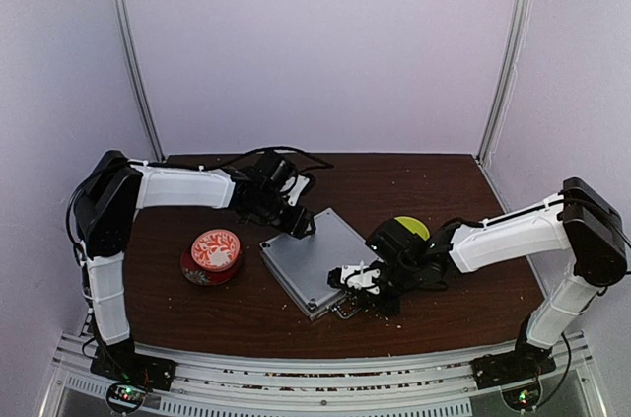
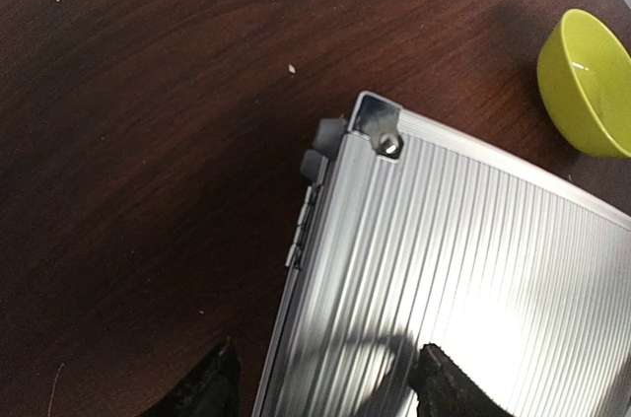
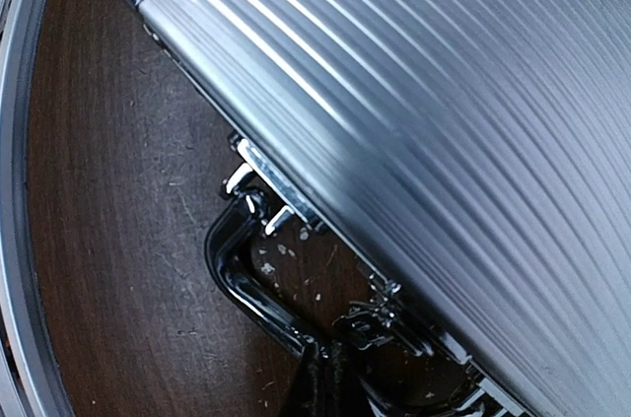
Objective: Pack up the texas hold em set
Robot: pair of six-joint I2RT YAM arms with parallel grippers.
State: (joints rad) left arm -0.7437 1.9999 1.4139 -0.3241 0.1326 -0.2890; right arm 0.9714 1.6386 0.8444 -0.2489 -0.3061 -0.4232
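The silver aluminium case lies closed and flat in the middle of the table. Chips, cards, dice and buttons are not in view. My left gripper is open at the case's far-left corner. In the left wrist view one finger hangs over the ribbed lid and the other over the table, straddling the hinge edge. My right gripper is at the case's near edge. In the right wrist view its fingers are shut on the black handle, beside a latch.
A round red tin with a white floral lid stands left of the case. A lime-green bowl sits right of the case behind my right arm, and shows in the left wrist view. The table's metal front rail is close.
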